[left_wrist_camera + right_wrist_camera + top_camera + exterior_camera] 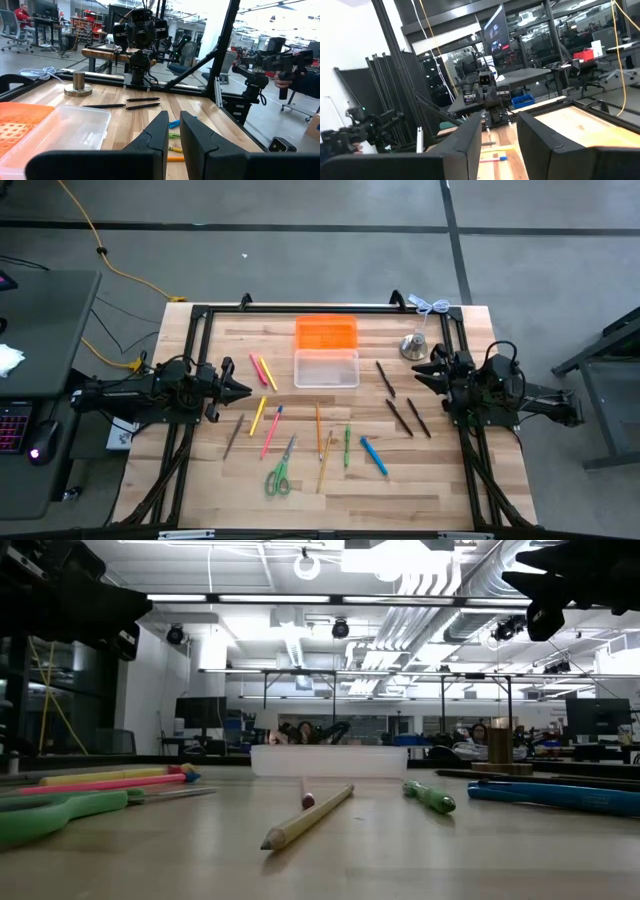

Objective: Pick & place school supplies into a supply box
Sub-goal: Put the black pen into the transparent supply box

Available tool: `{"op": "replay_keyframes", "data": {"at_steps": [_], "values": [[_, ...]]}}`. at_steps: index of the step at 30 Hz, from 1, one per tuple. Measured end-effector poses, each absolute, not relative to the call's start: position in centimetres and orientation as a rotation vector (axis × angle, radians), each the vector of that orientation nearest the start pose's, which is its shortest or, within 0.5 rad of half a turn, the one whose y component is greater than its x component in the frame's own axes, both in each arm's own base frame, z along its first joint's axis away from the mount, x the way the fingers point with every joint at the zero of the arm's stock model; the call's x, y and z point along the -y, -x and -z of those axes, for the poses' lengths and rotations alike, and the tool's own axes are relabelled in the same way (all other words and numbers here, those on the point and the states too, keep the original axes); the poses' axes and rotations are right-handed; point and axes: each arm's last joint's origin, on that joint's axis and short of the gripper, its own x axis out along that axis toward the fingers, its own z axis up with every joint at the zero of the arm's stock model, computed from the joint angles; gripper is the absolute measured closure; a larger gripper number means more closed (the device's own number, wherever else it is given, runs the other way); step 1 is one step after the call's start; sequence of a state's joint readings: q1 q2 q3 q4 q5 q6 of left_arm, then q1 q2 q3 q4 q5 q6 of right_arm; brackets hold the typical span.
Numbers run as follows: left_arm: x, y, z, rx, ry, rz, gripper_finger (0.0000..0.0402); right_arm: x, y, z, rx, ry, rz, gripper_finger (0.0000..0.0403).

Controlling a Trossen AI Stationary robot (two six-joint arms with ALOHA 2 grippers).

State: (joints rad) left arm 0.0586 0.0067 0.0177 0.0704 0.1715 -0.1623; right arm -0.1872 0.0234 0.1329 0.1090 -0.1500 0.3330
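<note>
The supply box [326, 368] is a clear tray on the table's far middle, and its orange lid [326, 332] lies open behind it. The school supplies lie loose on the wood: pink and yellow pens [262, 370], a pink marker [271, 430], green scissors [279, 475], an orange pencil [318, 430], a green pen [347, 446], a blue marker [373, 455] and dark brown pens [408, 417]. My left gripper [245, 390] hovers level at the table's left, its fingers [162, 131] a narrow gap apart and empty. My right gripper [418, 372] hovers at the right, open and empty.
A silvery bell-like object [415, 346] stands right of the lid, near my right gripper. A black frame [320, 307] runs along the table's far edge and sides. Bare wood lies near the front edge. People sit in the room beyond the table.
</note>
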Motion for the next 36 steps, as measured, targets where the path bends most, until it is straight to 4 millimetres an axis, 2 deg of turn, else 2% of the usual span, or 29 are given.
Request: {"op": "replay_keyframes", "data": {"at_steps": [15, 24, 36], "values": [[-0.1, -9.6, -17.6, 0.072, 0.153, 0.119, 0.0325, 1.5, -9.9, -21.3, 0.136, -0.312, 0.048, 0.0300], [-0.1, -9.6, -17.6, 0.072, 0.153, 0.119, 0.0325, 1.7, -10.6, -24.0, 0.084, -0.247, 0.072, 0.0300], [-0.1, -9.6, -17.6, 0.072, 0.153, 0.119, 0.0325, 2.2, -12.3, -26.8, -0.252, -0.280, 0.188, 0.0300]]}}
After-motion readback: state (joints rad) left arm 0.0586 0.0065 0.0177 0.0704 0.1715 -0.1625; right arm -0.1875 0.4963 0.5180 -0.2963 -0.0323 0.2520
